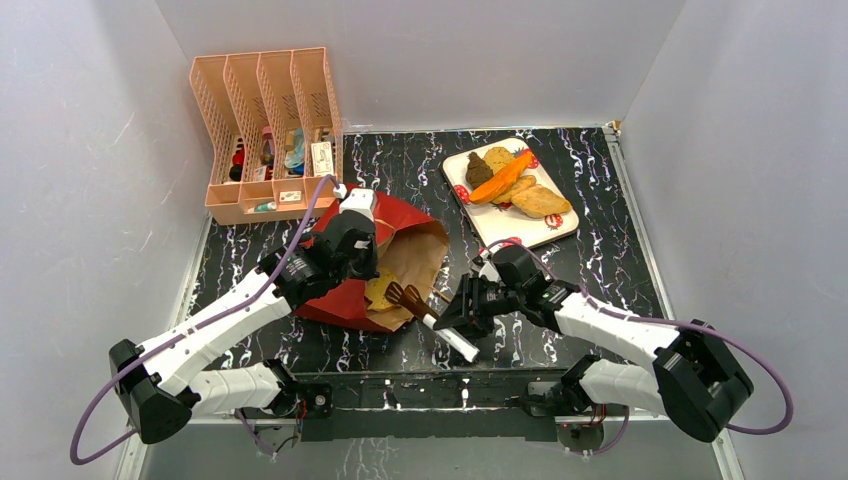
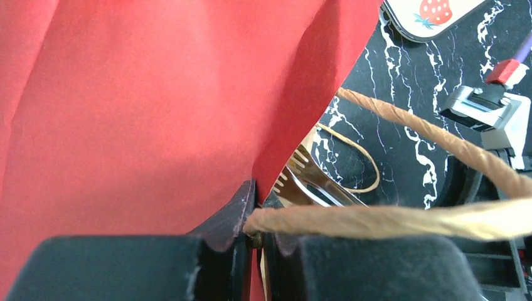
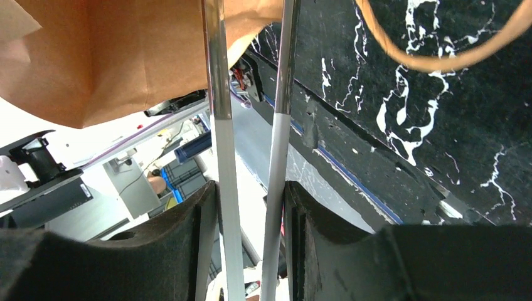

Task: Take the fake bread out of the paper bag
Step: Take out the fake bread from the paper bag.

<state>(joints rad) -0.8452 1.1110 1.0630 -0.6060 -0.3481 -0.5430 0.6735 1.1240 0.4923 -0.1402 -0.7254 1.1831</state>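
Paper bag point(image 1: 404, 216): lay on its side, left of centre, mouth facing near-right. The left gripper point(image 2: 254, 222) was clamped shut on its cord handle point(image 2: 389, 221).
Tongs point(image 1: 440, 325): squeezed partway in the right gripper point(image 3: 251, 200), tips at the mouth.
Fake bread point(image 1: 379, 290): yellow piece just inside.
Hazards, as I judged: the tips might have nudged it deeper, or the handle slipped, collapsing the mouth.

Nothing legible; items in the organiser point(image 1: 262, 212) too small.
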